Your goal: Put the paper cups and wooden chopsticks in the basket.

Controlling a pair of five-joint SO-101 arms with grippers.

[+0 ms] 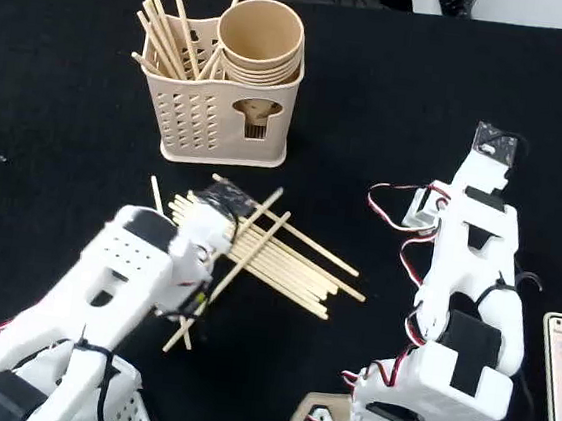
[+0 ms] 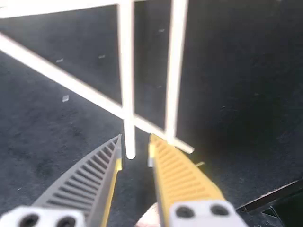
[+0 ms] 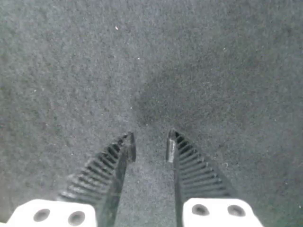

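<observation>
**A:** The left pincer (image 2: 135, 142) is hanging low over the loose heap of pale wooden chopsticks (image 1: 285, 266). Its jaws are narrowly apart, and the end of one stick (image 2: 126, 94) is lying between them. I am not seeing them clamping it.

**B:** How far is the job getting on?

**A:** Well along, I am judging. The beige perforated plastic basket (image 1: 196, 111) is standing at the far side of the black tabletop (image 1: 58, 127). Its left compartment is holding a bunch of chopsticks (image 1: 169, 28). Its right compartment is carrying the stack of tan paper cups (image 1: 262, 33), so the cups are looking finished.

**B:** What is remaining?

**A:** That loose heap, lying flat just in front of the basket, under and beside the left pincer.

**B:** Which way are they pointing?

**A:** Most are lying parallel, with long axes slanting from the left, nearer the basket, to the right, nearer the robot. Two or three are crossing them on the opposite diagonal. The bunch in the basket is standing on end, tips up and fanning out.

**B:** And on the right?

**A:** The right pincer (image 3: 150, 144) is hovering over bare tabletop, well apart from the heap. Its jaws are slightly parted and gripping nothing.
</observation>
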